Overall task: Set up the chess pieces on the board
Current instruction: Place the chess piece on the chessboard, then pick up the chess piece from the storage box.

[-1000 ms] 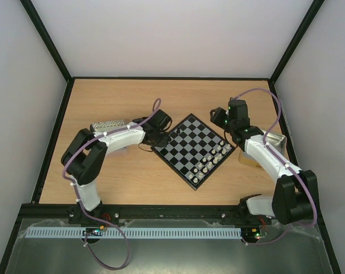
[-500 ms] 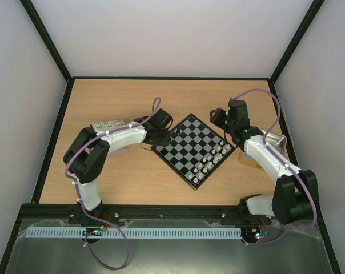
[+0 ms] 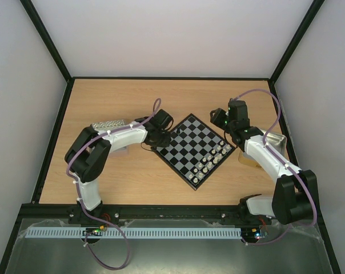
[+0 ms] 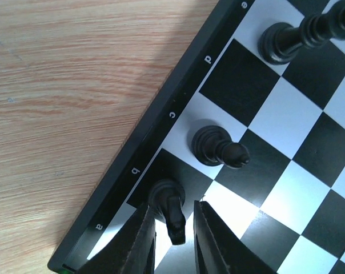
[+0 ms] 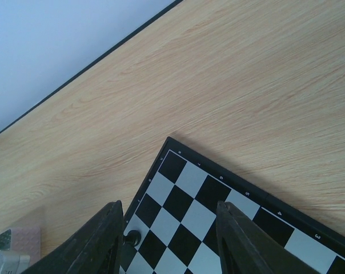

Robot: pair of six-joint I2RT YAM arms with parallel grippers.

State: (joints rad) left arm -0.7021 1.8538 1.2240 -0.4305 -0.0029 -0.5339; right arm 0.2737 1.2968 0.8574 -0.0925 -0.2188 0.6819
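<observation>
Your worktop [image 3: 104, 103] carries the board [image 3: 187, 142] at its centre, turned corner-on to the arms, with a double file of white pieces [image 3: 213, 158] along its near right edge. The left arm reaches in at the board's left corner and the right arm hangs over the far right corner; only the left has shifted slightly over the past second in the overhead view.

What has changed sits in the left end effector [image 4: 172, 206]. It straddles a black piece [image 4: 169, 208] standing on the dark square by the rim letter b, and its fingers [image 4: 141, 242] are parted a little, with light showing beside the piece. That reads as a release just begun, so this piece looks placed.

The left wrist view shows this back rank: another black piece [image 4: 218, 149] on c, a third [image 4: 298, 34] on e, a and d bare. From overhead these are hidden behind the arm. The right wrist view shows the right end effector [image 5: 168, 205] open and empty above the board's bare far corner.
</observation>
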